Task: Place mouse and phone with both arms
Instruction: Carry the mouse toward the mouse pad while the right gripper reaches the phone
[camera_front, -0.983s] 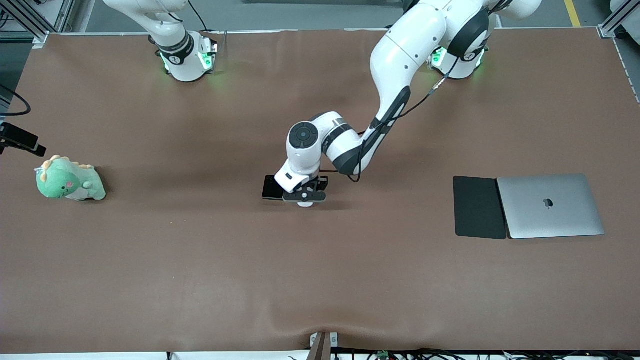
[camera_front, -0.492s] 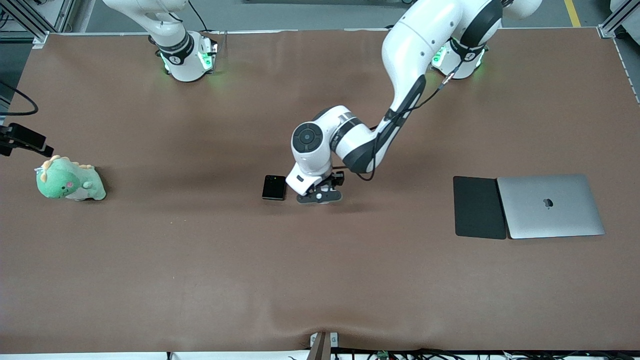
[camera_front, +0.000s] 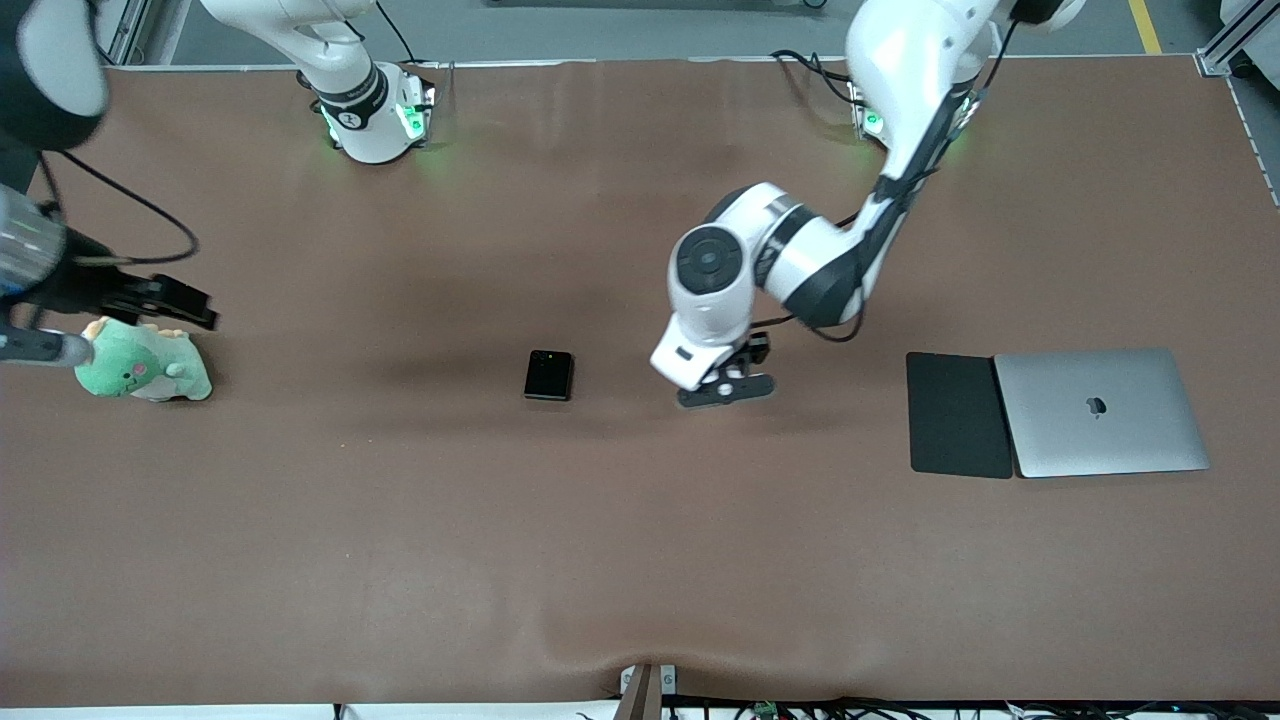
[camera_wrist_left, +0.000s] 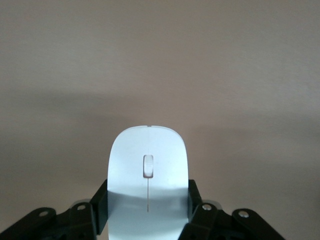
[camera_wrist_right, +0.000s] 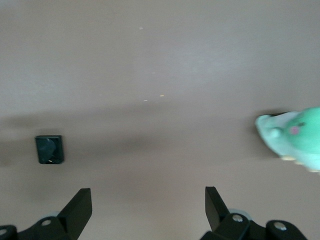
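We see the small white oval computer mouse (camera_wrist_left: 149, 175), glossy with a thin grey centre line, clamped by its two long sides between the black fingers (camera_wrist_left: 102, 207) of the left gripper (camera_front: 727, 390), which hangs over bare brown tablecloth (camera_front: 640, 560) between the small black near-square phone (camera_front: 549, 375) and the flat black rectangular pad (camera_front: 958, 414). In the left wrist view the long axis of the mouse runs straight out from the gripper, its rounded end with the scroll wheel pointing away from the fingers and its other end hidden between them; in the front view the mouse itself is covered by the wrist. The phone lies flat on the cloth near the table's middle, apart from the gripper, its slightly longer side running toward and away from the front camera and its tiny lenses at the corner farthest from that camera. The right gripper (camera_front: 165, 300), jaws spread wide and empty, is high over bare cloth between the phone and the green plush dinosaur (camera_front: 140, 362) at the right arm's end. We read no writing; the only mark is the apple logo on the closed silver laptop (camera_front: 1100, 412), which lies just beside the pad.
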